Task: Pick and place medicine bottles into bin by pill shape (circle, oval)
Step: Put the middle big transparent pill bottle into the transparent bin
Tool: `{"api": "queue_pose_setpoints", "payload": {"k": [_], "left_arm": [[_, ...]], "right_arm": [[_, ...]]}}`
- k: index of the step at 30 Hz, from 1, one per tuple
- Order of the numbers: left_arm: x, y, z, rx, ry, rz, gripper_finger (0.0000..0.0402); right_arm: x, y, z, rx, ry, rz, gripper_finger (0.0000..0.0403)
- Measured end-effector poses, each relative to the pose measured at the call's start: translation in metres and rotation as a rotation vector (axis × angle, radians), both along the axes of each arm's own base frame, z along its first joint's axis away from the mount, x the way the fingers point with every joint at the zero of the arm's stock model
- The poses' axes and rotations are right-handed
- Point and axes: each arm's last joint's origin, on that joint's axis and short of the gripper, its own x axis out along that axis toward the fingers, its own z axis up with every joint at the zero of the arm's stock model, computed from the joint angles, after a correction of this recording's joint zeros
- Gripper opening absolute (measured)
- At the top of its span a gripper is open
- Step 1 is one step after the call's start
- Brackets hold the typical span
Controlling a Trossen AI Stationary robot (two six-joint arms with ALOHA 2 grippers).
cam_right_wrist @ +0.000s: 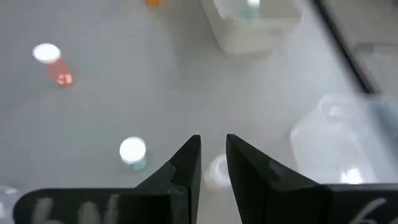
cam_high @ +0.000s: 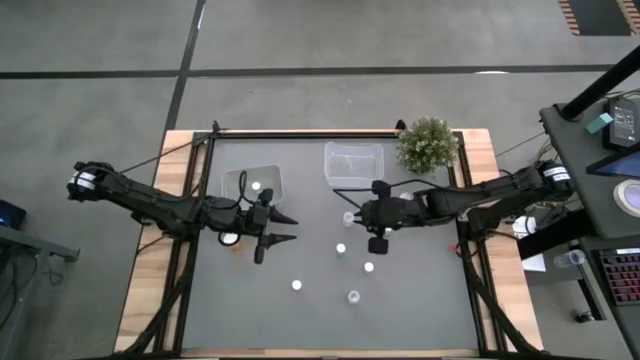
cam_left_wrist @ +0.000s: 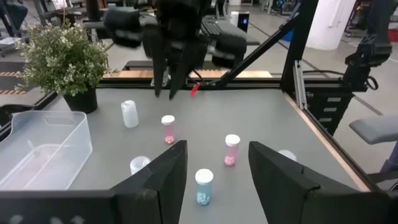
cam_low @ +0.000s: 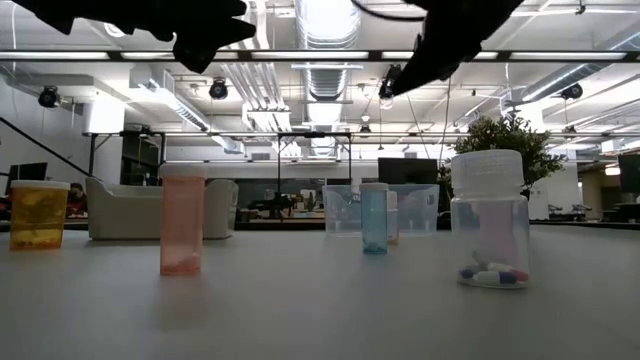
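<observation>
Several small white-capped medicine bottles stand upright on the grey table (cam_high: 300,320): one (cam_high: 349,218) below my right gripper, others at mid-table (cam_high: 341,249) and nearer the front (cam_high: 297,285). One bottle (cam_high: 256,186) is in the left clear bin (cam_high: 270,172). An orange one (cam_high: 230,239) stands beside my left arm. My left gripper (cam_high: 285,228) is open and empty, pointing toward the table's right, above the table. My right gripper (cam_high: 358,214) hovers with its fingers pointing down and a narrow gap between them, over a white cap (cam_right_wrist: 217,171).
A second clear bin (cam_high: 353,163) stands at the far middle, with a bushy potted plant (cam_high: 428,145) at the far right corner. The low view shows a yellow bottle (cam_low: 38,213), a pink one (cam_low: 182,220), a blue one (cam_low: 375,218) and a clear one with pills (cam_low: 488,220).
</observation>
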Motion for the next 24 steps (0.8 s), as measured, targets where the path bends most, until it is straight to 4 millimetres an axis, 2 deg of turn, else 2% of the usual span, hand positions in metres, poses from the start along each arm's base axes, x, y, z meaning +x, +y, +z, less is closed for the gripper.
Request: {"api": "queue_pose_setpoints", "payload": {"k": [6, 14, 24], "left_arm": [[0.0, 0.0, 0.0, 0.002, 0.0, 0.001, 0.0157], [0.0, 0.0, 0.0, 0.005, -0.005, 0.007, 0.0157], [0.0, 0.0, 0.001, 0.025, -0.016, 0.004, 0.0157]], "right_arm": [[0.017, -0.009, -0.007, 0.115, 0.107, -0.172, 0.0092], [0.047, -0.023, -0.023, 0.209, 0.252, -0.33, 0.0186], [0.066, -0.033, -0.048, 0.265, 0.346, -0.446, 0.0275]]}}
